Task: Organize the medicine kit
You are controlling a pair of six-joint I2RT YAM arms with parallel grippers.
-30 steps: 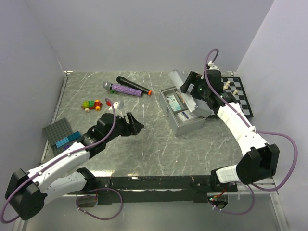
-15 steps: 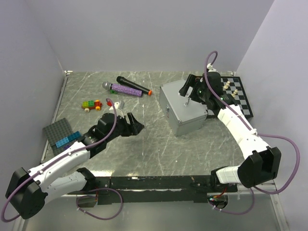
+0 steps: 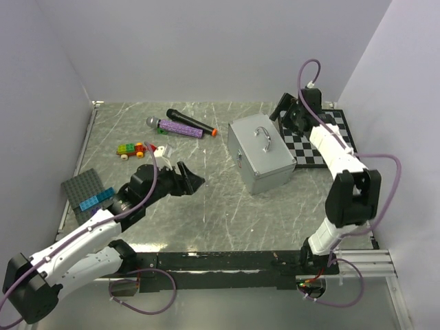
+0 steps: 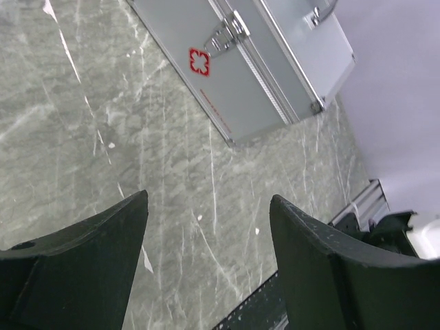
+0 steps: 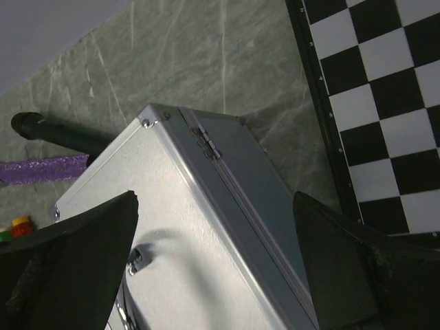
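Note:
The silver-grey medicine kit case (image 3: 262,152) stands right of centre with its lid shut and its handle on top. It also shows in the left wrist view (image 4: 254,62), with a red cross and a latch on its side, and in the right wrist view (image 5: 206,227). Its tray, pouch and packets are hidden. My right gripper (image 3: 287,114) is open and empty, raised behind the case's far right corner. My left gripper (image 3: 191,180) is open and empty, left of the case, well apart from it.
A black-and-white chessboard (image 3: 323,141) lies right of the case. A black microphone (image 3: 189,122), a purple glitter tube (image 3: 180,128) and a small brick car (image 3: 130,149) lie at the back left. A dark studded plate (image 3: 81,189) with blue bricks lies at the left edge.
The case lid went from open to shut. My right gripper let go of it and drew back and down toward the far right. The left arm hardly moved.

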